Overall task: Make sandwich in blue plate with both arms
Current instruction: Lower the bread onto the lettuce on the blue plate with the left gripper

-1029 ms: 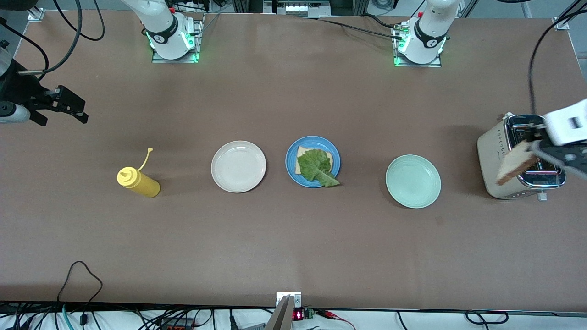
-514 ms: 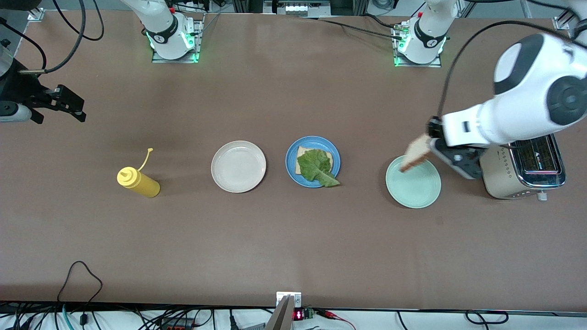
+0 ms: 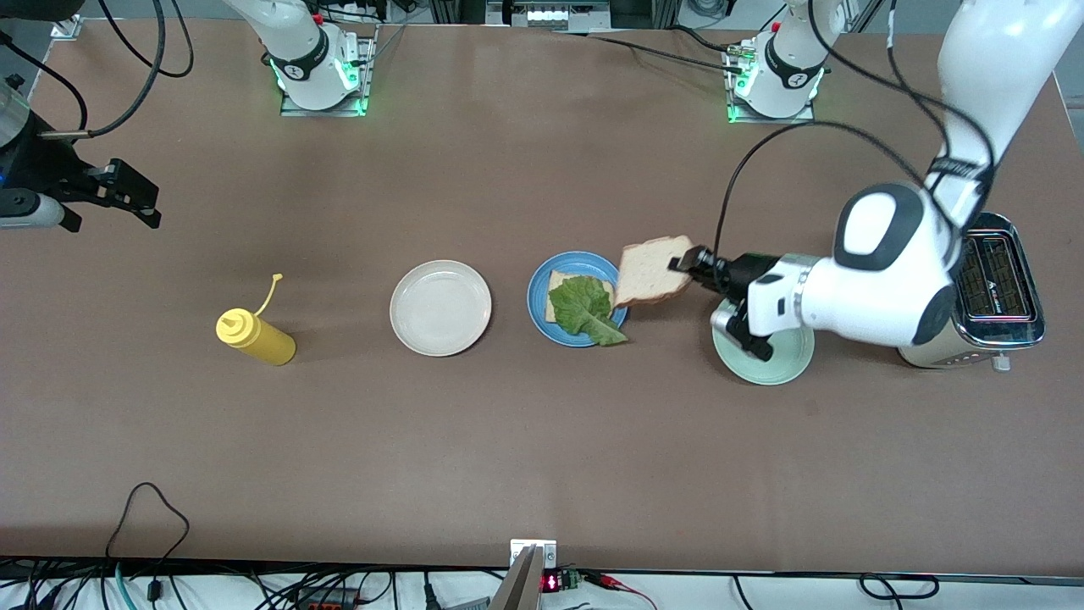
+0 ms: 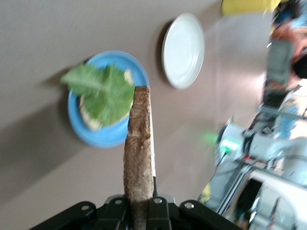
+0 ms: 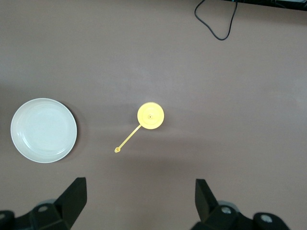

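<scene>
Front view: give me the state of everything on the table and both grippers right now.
Left gripper: shut on the bread slice, over the blue plate's edge.
Blue plate: holds one bread slice with a lettuce leaf on top.
White plate: bare.
Green plate: partly hidden by the left arm.
Mustard bottle: cap flipped open.
Toaster: slots look empty.
Right gripper: open, waiting.

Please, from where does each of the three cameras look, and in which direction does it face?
Front view: high across the table, facing both bases; shows the left pincer holding a bread slice over the blue plate, and the waiting right pincer.
Left wrist view: looks down past that slice at the lettuce.
Right wrist view: looks straight down between its open fingers at the yellow bottle.
Shared: the cream plate appears in all three.
</scene>
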`<state>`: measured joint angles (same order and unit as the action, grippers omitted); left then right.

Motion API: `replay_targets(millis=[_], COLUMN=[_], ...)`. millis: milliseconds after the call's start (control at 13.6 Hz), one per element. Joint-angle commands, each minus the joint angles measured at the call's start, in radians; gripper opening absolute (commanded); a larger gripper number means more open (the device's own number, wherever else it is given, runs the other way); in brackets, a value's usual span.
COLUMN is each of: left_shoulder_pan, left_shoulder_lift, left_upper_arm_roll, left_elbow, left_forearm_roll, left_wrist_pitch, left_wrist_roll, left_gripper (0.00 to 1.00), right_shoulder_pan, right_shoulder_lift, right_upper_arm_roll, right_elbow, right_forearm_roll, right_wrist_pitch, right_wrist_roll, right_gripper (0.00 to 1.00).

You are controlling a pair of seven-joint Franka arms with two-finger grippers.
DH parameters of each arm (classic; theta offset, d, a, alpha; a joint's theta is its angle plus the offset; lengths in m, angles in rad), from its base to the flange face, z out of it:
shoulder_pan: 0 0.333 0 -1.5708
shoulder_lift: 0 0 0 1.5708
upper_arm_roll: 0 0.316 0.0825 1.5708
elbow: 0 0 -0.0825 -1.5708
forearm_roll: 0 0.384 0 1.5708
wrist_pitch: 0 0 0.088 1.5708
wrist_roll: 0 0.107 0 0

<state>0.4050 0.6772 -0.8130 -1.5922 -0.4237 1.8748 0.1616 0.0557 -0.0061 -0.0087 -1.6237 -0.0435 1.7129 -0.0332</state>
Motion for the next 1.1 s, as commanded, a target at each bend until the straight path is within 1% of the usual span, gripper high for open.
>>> replay_targets(millis=[0, 73, 294, 441, 661, 955, 1029], left_shoulder_pan=[-0.072, -0.086, -0.095, -0.086, -0.074, -0.08, -0.087], left_shoulder_lift=[0.053, 0.067, 0.117, 0.13, 0.186, 0.228, 0.229], left_upper_arm_roll=[-0.005, -0.005, -0.005, -0.003, -0.003, -0.002, 0.008], left_elbow=[-0.024, -0.043, -0.104, -0.13, -0.134, -0.138, -0.138], left_forearm_roll=[-0.081, -0.101, -0.106, -0.107, -0.119, -0.119, -0.119], left_wrist_pitch=[0.165, 0.219, 0.325, 0.331, 0.326, 0.331, 0.336], left_wrist_roll=[0.007, 0.016, 0.157, 0.209, 0.269, 0.285, 0.295], left_gripper=[0.0, 0.0, 0.0, 0.0, 0.0, 0.0, 0.03], right_shoulder_pan=[-0.011, -0.011, -0.011, -0.01, -0.01, -0.008, -0.008], right_shoulder_lift=[0.018, 0.018, 0.018, 0.02, 0.026, 0.026, 0.026], right_upper_arm_roll=[0.0, -0.002, -0.002, -0.002, -0.002, 0.0, 0.0], right_elbow=[0.038, 0.039, 0.051, 0.068, 0.068, 0.065, 0.064], right_forearm_roll=[0.013, 0.013, 0.01, 0.008, 0.005, 0.004, 0.004], right_wrist_pitch=[-0.018, -0.018, -0.013, -0.019, -0.018, -0.019, -0.019], right_wrist_roll=[0.016, 0.015, 0.01, 0.013, 0.015, 0.015, 0.015], right_gripper=[1.0, 1.0, 1.0, 1.0, 1.0, 1.0, 1.0])
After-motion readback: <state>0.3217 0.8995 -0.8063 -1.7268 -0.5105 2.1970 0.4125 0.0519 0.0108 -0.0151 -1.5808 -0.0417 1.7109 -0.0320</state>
